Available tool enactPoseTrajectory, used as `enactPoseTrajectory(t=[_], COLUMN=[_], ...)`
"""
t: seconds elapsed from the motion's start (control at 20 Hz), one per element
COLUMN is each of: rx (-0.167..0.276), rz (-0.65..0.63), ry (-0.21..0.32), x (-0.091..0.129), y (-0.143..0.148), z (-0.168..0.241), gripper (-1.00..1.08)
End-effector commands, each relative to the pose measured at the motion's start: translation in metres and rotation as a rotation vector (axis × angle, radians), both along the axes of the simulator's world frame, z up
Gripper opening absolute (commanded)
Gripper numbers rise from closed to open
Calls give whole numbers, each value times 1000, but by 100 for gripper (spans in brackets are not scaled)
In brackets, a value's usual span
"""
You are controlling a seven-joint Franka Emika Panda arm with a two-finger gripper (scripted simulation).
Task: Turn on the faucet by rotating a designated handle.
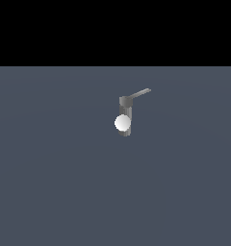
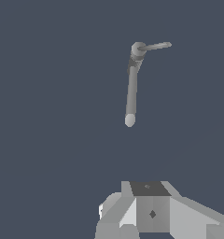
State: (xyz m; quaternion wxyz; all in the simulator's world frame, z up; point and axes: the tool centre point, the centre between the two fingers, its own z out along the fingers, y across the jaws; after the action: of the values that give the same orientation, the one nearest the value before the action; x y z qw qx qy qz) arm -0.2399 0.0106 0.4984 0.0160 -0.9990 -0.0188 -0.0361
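The faucet (image 1: 125,116) stands just right of centre in the exterior view, its handle (image 1: 139,93) jutting toward the upper right. I judge I should reach the bar's free end and push sideways. One faucet, one handle, one spout. My pincer (image 2: 151,212) sits well apart from it; I cannot tell whether it is apart or together.
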Motion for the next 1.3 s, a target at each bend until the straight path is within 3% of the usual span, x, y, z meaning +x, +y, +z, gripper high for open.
enactPoseTrajectory(t=[0.0, 0.6, 1.25], rx=[0, 3, 12], rz=[0, -88, -372], ry=[0, 4, 18], x=[0, 20, 90], y=[0, 10, 29], z=[0, -16, -69], gripper=[-100, -100, -100])
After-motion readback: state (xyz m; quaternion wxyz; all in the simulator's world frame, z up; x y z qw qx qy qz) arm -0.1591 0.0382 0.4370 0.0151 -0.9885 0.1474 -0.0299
